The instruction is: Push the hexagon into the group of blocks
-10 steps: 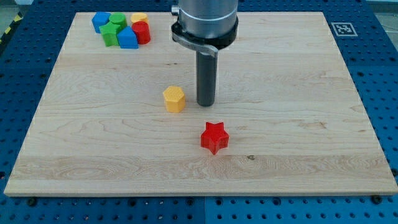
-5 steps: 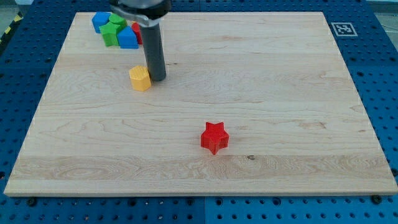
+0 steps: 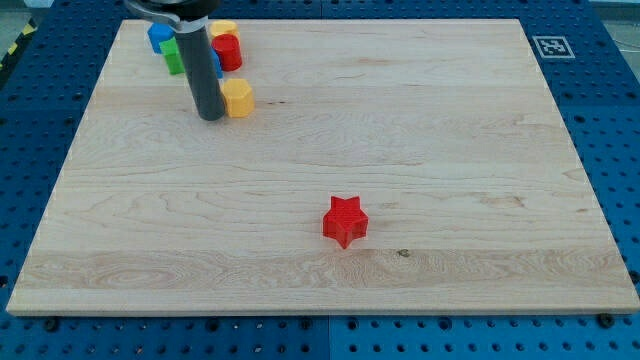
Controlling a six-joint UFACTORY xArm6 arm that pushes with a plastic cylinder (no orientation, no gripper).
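Observation:
The yellow hexagon (image 3: 238, 98) lies on the wooden board (image 3: 400, 130) near the view's top left. My tip (image 3: 211, 116) rests on the board right at the hexagon's left side, touching or nearly touching it. The group of blocks sits just above at the top left: a red block (image 3: 229, 52), a yellow block (image 3: 224, 29), a blue block (image 3: 157, 37), a green block (image 3: 172, 57), and another blue block partly hidden behind my rod. The hexagon lies a short gap below the red block.
A red star (image 3: 345, 221) lies alone in the board's lower middle. A fiducial marker (image 3: 550, 46) sits beyond the board's top right corner. The board's left edge is close to the group.
The hexagon has slid up and left across the board toward the group. My tip went from the hexagon's right side to its left side.

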